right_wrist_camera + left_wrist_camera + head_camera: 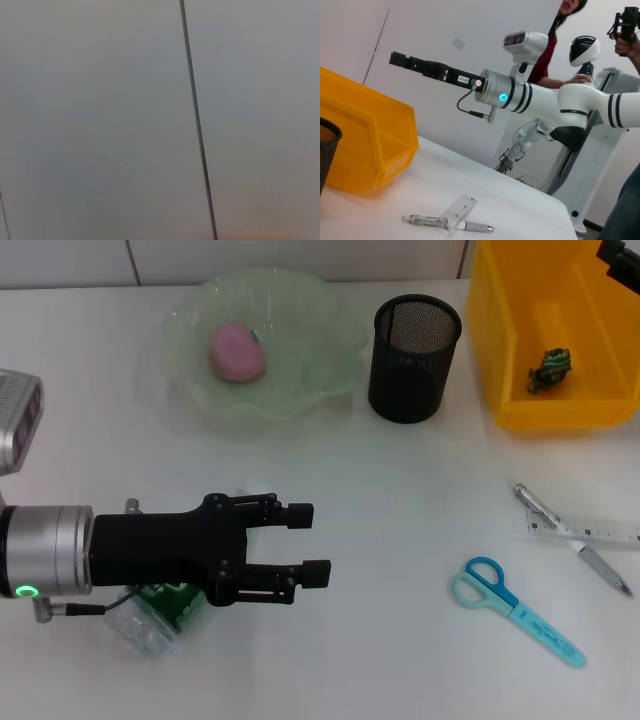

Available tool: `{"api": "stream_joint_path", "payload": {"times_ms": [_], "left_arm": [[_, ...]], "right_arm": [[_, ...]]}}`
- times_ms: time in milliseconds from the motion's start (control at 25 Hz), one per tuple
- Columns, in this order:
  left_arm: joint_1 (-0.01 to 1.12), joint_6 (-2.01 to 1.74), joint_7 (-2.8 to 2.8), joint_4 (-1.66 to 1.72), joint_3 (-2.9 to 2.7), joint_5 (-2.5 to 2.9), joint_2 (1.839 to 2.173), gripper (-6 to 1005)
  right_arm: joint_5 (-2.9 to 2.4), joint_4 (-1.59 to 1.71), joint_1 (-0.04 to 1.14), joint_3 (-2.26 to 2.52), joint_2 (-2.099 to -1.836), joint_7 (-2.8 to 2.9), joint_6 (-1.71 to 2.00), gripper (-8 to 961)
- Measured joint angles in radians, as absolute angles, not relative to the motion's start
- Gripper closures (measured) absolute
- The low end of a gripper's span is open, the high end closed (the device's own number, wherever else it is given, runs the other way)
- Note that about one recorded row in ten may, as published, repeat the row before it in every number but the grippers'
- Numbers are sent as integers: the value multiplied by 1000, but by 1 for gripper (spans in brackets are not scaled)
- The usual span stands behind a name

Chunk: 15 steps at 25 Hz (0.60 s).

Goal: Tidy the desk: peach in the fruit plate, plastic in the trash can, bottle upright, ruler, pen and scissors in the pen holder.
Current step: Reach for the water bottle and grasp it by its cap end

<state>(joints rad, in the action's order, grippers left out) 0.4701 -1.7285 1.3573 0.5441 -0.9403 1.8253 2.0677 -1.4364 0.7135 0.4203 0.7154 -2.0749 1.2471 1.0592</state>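
Note:
My left gripper (pixel 308 543) is open and empty, held low over the front left of the desk. Under its arm a clear bottle with a green label (pixel 160 606) lies on its side. A pink peach (pixel 237 352) sits in the green glass fruit plate (pixel 320 335). The black mesh pen holder (pixel 413 358) stands upright and looks empty. Crumpled green plastic (pixel 550 368) lies in the yellow trash bin (pixel 560 410). A pen (pixel 600 567), a clear ruler (pixel 600 532) and blue scissors (pixel 515 610) lie at the front right. My right gripper (pixel 622 260) hangs above the bin.
The left wrist view shows the right arm's gripper (pixel 402 60) in the air over the yellow bin (pixel 365 145), with the pen (pixel 427 220) and the ruler (pixel 460 207) on the desk. The right wrist view shows only a wall.

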Motion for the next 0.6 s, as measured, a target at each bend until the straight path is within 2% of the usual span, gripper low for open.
{"api": "stream_joint_path", "payload": {"times_ms": [200,240,280,360,400,440,600], "left_arm": [[473,-1728,1391,552,-938,1824,2067,215],[474,-1727,1407,557,-938,1824,2066,215],[476,-1724,1432,566,-937,1824,2064,215],[478,-1720,1480,595,-936,1824,2062,215],[475,-1714,1534,635,-935,1825,2061,215],[472,-1707,1588,678,-934,1829,2060,215],[472,-1679,1823,840,-940,1879,2062,215]], "right_arm": [[-1494,738,402,715,-2052,1370,1174,251],[-1533,759,387,715,-2031,1444,1284,252],[-1533,759,387,715,-2031,1444,1284,252],[-1599,786,369,710,-2000,1495,1490,253],[-1599,786,369,710,-2000,1495,1490,253],[-1651,795,358,707,-1982,1491,1650,253],[-1714,797,346,706,-1975,1438,1774,255]]}}
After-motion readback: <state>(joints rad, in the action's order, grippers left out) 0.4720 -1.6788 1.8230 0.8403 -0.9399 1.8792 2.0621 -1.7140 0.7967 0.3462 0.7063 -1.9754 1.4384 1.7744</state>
